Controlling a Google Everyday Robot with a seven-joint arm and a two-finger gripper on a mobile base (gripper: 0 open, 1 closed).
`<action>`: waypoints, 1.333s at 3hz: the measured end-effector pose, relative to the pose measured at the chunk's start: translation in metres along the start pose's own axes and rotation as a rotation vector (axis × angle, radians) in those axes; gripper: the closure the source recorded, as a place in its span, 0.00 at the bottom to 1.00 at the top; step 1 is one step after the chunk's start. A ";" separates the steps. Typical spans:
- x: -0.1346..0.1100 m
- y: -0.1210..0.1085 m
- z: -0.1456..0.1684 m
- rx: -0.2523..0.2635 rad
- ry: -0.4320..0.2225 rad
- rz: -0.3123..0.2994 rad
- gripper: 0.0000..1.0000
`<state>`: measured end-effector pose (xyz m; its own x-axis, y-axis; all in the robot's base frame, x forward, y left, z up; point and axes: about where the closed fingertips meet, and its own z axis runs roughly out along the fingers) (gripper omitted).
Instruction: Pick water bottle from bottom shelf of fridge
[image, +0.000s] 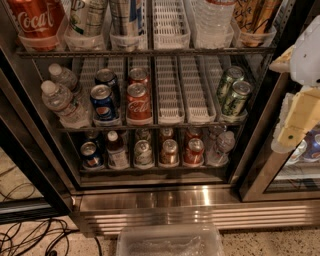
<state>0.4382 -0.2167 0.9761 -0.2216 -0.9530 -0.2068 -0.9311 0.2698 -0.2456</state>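
Poised outside the cabinet, high at the right edge of the camera view: white-and-cream two-finger gripper (295, 125), level with the middle rack. Spread wide open. Carries no bottle that shows.

Well down and to the left of the gripper, standing upright on the dark wire bottom shelf (155, 170) of the tall black-framed drinks fridge (200, 202): small clear ribbed plastic water bottle (221, 145), untouched. Occupies the lane on the gripper's side of the rack, just beside a red soda can (194, 151) farther left. Further left again, a white-capped bottle with dark contents (116, 150), not the target.

Judged early in the job: front of the fridge open and the shelf in plain sight, but no reach into the rack yet. Left to do, by this view: lowering to the bottom rack, closing on the bottle, drawing it out past the front stop.
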 end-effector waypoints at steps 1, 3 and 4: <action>0.001 -0.001 0.001 0.015 -0.005 0.008 0.00; 0.043 0.018 0.076 0.020 0.015 0.015 0.00; 0.068 0.030 0.125 -0.003 -0.002 0.020 0.00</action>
<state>0.4311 -0.2559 0.8361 -0.2390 -0.9472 -0.2138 -0.9273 0.2880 -0.2391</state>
